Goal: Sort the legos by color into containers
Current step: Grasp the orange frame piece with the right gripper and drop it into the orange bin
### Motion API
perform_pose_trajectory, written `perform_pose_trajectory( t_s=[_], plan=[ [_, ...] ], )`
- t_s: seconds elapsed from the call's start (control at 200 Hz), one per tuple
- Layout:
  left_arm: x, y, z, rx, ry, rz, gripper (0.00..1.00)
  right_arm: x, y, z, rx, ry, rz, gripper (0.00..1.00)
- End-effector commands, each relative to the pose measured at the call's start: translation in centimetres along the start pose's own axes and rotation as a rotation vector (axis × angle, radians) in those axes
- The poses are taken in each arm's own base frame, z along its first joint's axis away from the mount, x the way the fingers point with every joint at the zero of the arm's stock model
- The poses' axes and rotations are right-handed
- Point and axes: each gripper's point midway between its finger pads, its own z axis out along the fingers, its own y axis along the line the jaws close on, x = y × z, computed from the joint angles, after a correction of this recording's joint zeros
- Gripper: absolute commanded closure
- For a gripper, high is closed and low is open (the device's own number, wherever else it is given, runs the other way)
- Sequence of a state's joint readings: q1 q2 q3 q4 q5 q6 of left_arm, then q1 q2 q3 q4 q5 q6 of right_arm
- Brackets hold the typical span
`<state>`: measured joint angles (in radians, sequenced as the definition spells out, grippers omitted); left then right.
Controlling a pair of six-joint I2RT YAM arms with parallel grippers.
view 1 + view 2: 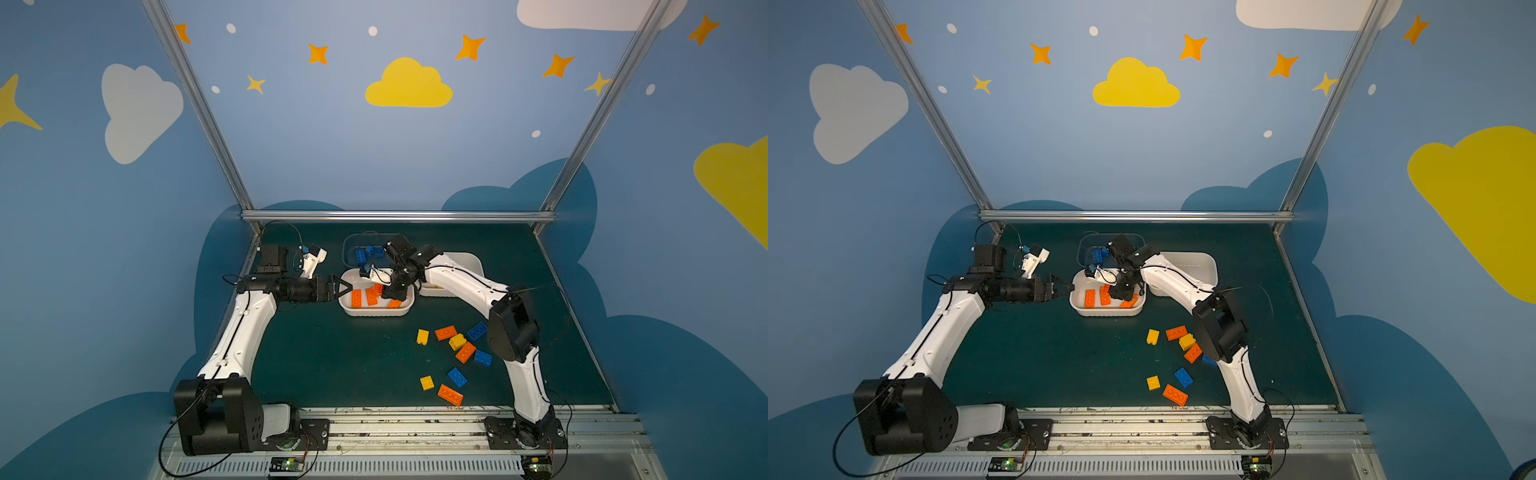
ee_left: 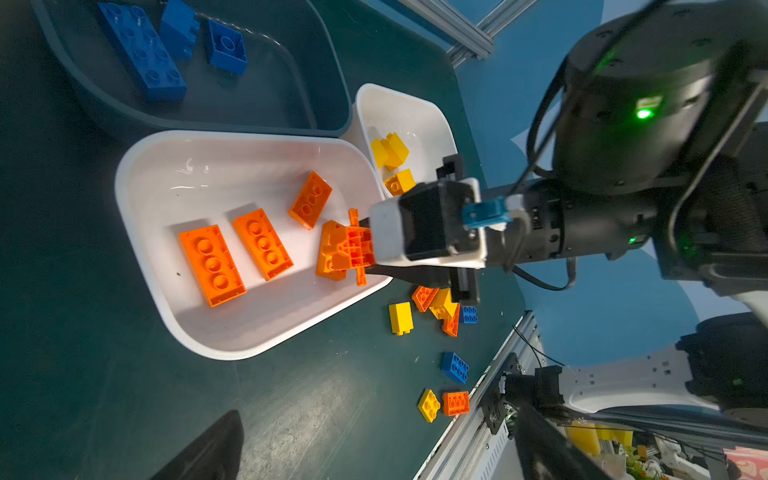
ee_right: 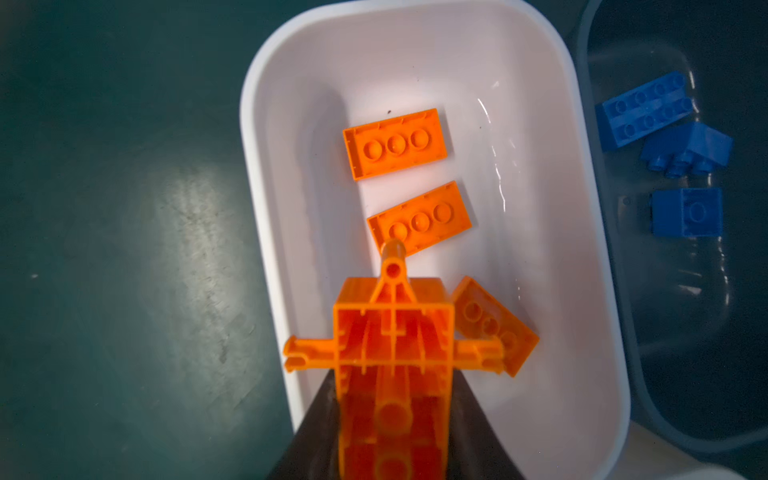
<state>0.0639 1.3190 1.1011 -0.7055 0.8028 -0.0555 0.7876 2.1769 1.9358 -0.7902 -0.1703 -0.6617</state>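
Observation:
My right gripper (image 3: 392, 415) is shut on the orange lattice-like piece (image 3: 392, 332) and holds it over a white container (image 1: 376, 312) where three orange bricks (image 3: 395, 143) lie. In both top views my left gripper (image 1: 345, 286) stands open and empty just outside that container's left rim (image 1: 1073, 291). Behind it, the transparent container (image 1: 347, 249) has three blue bricks (image 2: 141, 50) in it. The other white container (image 1: 469, 262), at the back right, holds yellow bricks (image 2: 392, 151). Several loose legos in yellow (image 1: 422, 336), orange (image 1: 450, 395) and blue (image 1: 457, 377) lie on the mat, front right.
The right arm's elbow (image 1: 513, 328) hangs over the right edge of the loose pile. A metal rail (image 1: 415, 419) runs along the table's front edge. Frame posts (image 1: 399, 215) border the back of the green mat (image 1: 324, 357).

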Motion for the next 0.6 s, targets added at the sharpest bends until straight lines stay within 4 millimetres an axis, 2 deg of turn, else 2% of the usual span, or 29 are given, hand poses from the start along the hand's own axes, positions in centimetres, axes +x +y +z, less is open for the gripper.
perform_pose_trajectory(
  t_s=[0.0,0.115,0.235,0.36,0.45,0.541,0.596],
  plan=[
    [0.0,0.6,-0.7,-0.028,-0.024,-0.017,0.0,-0.8,0.2,0.8,-0.033,0.003,-0.012,0.77],
    [-0.1,0.8,-1.1,-0.025,-0.038,-0.028,0.0,-0.9,0.3,2.3,-0.061,0.009,-0.014,0.72],
    [0.0,1.0,-1.2,-0.024,-0.037,-0.031,0.0,-1.1,1.1,2.2,-0.098,-0.002,0.0,0.55],
    [0.1,1.0,-1.0,-0.007,-0.031,-0.041,0.0,-1.3,1.6,0.5,-0.136,-0.039,0.043,0.43],
    [0.1,1.0,-0.9,-0.001,-0.029,-0.045,0.0,-1.3,2.0,-1.7,-0.151,-0.066,0.084,0.39],
    [0.0,0.9,-0.9,0.001,-0.031,-0.042,0.0,-0.1,2.8,-4.2,-0.152,-0.072,0.114,0.38],
    [0.1,0.8,-0.9,0.006,-0.03,-0.042,0.01,1.5,3.5,-5.2,-0.138,-0.042,0.131,0.38]
  ],
)
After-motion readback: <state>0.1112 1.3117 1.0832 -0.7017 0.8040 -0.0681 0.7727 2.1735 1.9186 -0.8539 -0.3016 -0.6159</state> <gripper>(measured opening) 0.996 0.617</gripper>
